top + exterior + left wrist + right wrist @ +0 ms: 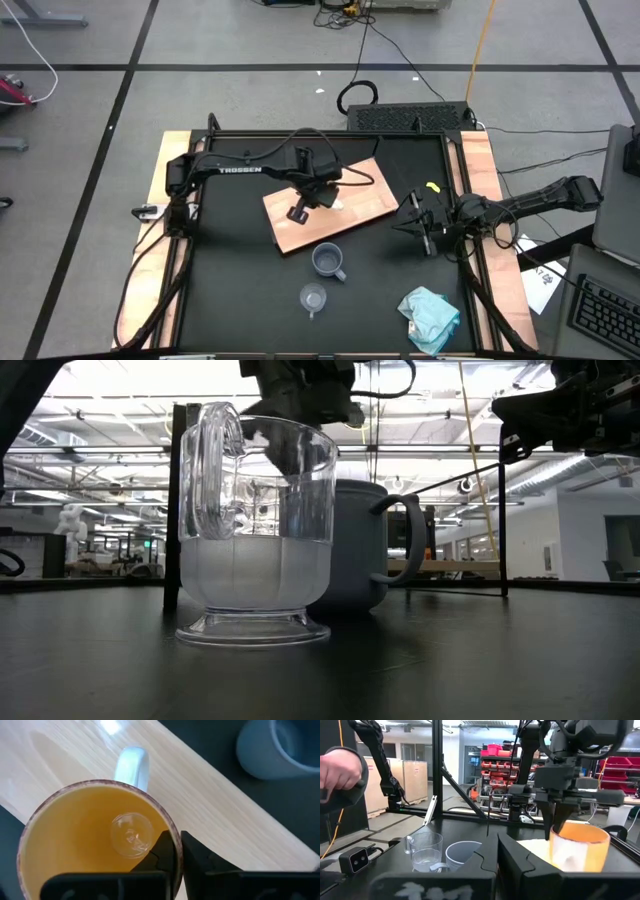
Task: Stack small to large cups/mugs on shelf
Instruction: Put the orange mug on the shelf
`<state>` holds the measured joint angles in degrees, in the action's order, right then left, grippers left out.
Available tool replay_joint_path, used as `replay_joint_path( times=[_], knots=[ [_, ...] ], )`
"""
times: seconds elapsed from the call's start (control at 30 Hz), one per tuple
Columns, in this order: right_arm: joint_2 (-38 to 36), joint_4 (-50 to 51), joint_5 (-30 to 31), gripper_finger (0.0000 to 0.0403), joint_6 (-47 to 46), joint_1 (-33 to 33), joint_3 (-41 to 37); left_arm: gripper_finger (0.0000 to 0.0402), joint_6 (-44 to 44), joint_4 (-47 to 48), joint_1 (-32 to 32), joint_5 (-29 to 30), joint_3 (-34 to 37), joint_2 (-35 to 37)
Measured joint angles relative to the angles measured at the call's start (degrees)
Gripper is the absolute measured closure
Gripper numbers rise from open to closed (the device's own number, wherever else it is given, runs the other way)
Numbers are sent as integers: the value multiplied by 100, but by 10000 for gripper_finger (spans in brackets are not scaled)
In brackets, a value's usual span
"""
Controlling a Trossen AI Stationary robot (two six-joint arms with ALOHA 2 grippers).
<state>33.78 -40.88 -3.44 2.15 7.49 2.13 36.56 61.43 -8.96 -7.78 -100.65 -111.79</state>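
Spreading across the whole scene was the black tabletop (240, 290), and on its far middle lay the flat rectangular light-wood shelf board (365, 205), set at a slant. The left arm reached in over the board, and the left pincer (176, 851) was clenched on the rim of the orange mug with the white handle (75, 827), one finger inside the wall and one outside. That mug sat on the board, its handle turned away from the pincer. The right arm waited at the right side of the tabletop, and the right pincer (420, 228) hung clenched on nothing, just off the board's right end. A crumpled pale teal cloth (432, 315) lay at the near right corner. Near the board's near edge stood the blue-grey handled mug (328, 262) on the bare tabletop. Nearer still, slightly left, stood the smaller clear glass cup (313, 297), upright and apart from it.
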Motion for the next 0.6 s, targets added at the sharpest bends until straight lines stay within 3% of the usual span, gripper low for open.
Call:
replay_joint_path(
  times=[0.23, 0.43, 0.6],
  knots=[
    [0, -2, 19, 403, 0, 0, 0, 389, 158, 385, 11, -39, 1, 312],
    [0, -2, 20, 403, -2, 0, 0, 389, 364, 604, 28, -684, -3, 428],
    [0, -2, 22, 403, -54, 0, 0, 389, 374, 839, 87, -737, -3, 449]
  ],
)
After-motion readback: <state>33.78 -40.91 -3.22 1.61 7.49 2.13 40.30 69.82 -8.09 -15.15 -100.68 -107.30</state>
